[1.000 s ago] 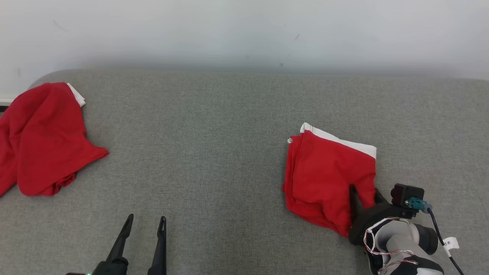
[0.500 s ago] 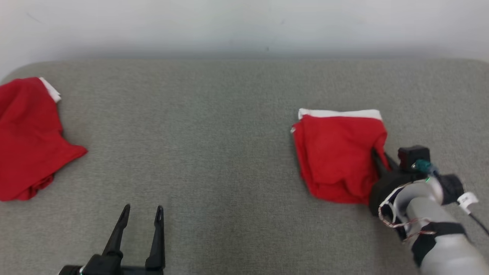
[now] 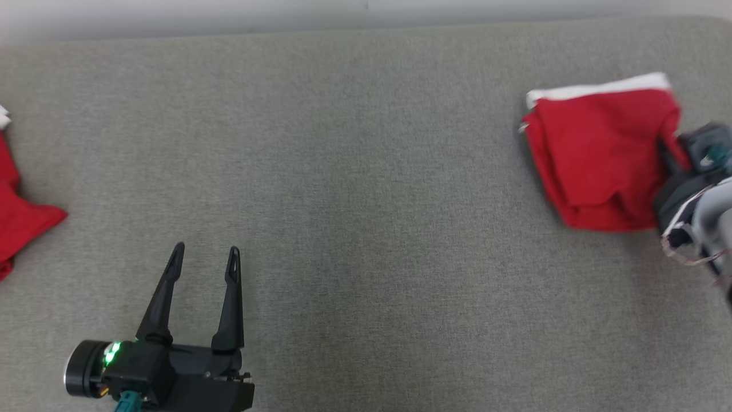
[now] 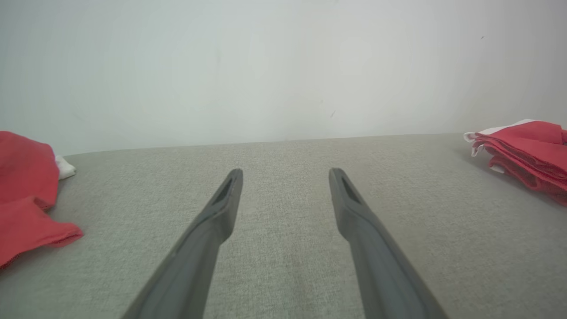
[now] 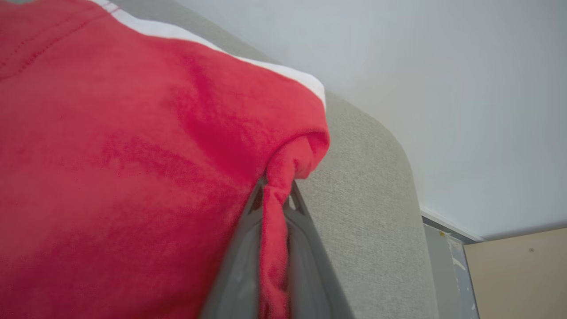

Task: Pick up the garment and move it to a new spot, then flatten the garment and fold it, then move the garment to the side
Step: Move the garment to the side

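- The right claw [image 5: 275,195] is clamped on a thin pinch of red cloth at the right-hand edge of the folded garment [image 3: 595,154]. The cloth bunches into a rope between the two fingers.
- The garment lies on the grey bench [image 3: 366,183] towards its far right corner. Its white band [image 3: 595,90] is at the far edge, and the layers are stacked and a little fanned at the near edge.
- The step in hand looks like the last one, taking the folded piece aside. The grip may hold only some of the layers, so a high lift would likely let the fold hang open. It is better to drag low and slowly with the cloth resting on the bench, and to stop short of the rounded edge.
- To release, open fully and back straight out along the fingers, so the pinch does not tug the stack.
- The left claw [image 3: 203,263] stands apart and empty near the front, well away from the work. A second red garment [image 3: 17,223] lies at the far left and needs no touching.
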### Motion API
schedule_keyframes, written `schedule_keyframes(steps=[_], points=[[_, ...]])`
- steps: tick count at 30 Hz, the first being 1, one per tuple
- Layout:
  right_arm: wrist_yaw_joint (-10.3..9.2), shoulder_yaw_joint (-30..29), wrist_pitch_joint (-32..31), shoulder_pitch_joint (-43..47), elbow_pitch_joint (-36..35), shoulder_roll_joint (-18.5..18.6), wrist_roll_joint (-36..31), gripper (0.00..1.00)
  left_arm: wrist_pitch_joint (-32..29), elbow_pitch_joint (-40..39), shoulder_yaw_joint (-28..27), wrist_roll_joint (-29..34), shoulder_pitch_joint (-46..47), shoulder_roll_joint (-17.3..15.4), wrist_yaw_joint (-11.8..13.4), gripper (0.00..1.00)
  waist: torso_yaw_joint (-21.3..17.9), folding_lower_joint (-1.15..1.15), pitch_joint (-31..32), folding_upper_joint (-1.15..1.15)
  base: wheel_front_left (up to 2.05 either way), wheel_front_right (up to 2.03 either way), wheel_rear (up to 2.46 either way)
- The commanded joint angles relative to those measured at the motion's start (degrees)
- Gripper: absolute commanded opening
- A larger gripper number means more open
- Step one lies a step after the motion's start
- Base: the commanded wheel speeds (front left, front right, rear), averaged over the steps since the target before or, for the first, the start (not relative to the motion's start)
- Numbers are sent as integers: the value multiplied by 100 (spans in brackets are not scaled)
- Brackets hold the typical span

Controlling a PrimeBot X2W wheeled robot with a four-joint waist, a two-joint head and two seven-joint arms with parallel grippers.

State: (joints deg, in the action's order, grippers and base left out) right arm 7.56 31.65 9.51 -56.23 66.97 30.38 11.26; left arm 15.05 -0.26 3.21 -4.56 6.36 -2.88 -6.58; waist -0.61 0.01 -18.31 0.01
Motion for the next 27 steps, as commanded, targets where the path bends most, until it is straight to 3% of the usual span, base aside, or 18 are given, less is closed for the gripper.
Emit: schedule_keyframes(steps=[1, 6, 14, 26, 27], points=[[-16, 69, -19, -123, -36, 53, 59, 0, 17, -49, -7, 45, 77, 0, -18, 100, -105, -1, -153, -1, 0, 0, 0], [-16, 568, 7, -560, -187, 552, 215, 0, 17, -243, 32, 86, 217, 0, -35, 100, -144, -1, -362, -1, 0, 0, 0], [-16, 1137, -48, -1076, -216, 1049, 394, 0, 17, -451, -14, 159, 305, -14, -72, 100, -201, -1, -606, -1, 0, 0, 0], [-16, 1515, -20, -1383, -69, 1239, 730, 0, 17, -517, -90, 127, 387, -16, -80, 100, -180, -1, -781, -1, 0, 0, 0], [-16, 1532, -9, -1403, -55, 1235, 750, 19, 17, -500, -107, 120, 390, -15, -81, 100, -180, -1, -783, -1, 0, 0, 0]])
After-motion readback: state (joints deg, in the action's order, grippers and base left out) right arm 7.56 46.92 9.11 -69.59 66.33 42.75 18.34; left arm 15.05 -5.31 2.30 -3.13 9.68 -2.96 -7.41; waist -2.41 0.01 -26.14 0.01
